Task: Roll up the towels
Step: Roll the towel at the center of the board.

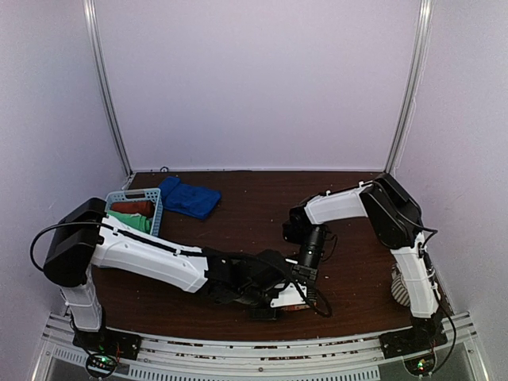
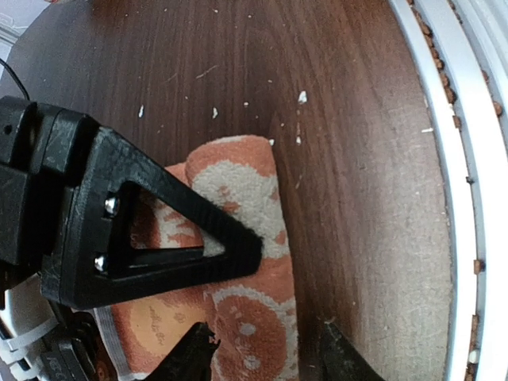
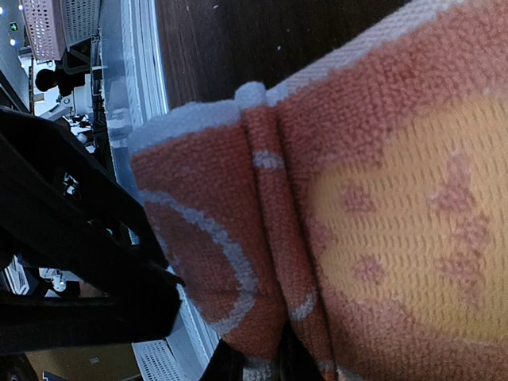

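The orange towel with white pattern [image 2: 246, 230] lies partly rolled near the table's front edge and fills the right wrist view [image 3: 381, 198]. Only a sliver shows from above [image 1: 295, 306]. My left gripper [image 2: 266, 361] is open, its fingertips [image 2: 194, 357] straddling the roll's near end. My right gripper [image 3: 258, 365] points down from above [image 1: 305, 279] and is shut on a fold of the orange towel. A royal blue towel [image 1: 189, 197] lies crumpled at the back left. Dark red [image 1: 131, 208] and green [image 1: 136, 222] towels sit in the basket.
The light blue plastic basket [image 1: 155, 208] stands at the left, beside the left arm. The table's front edge and metal rail [image 2: 448, 198] run just right of the roll. A pale ribbed object [image 1: 399, 287] sits behind the right arm's base.
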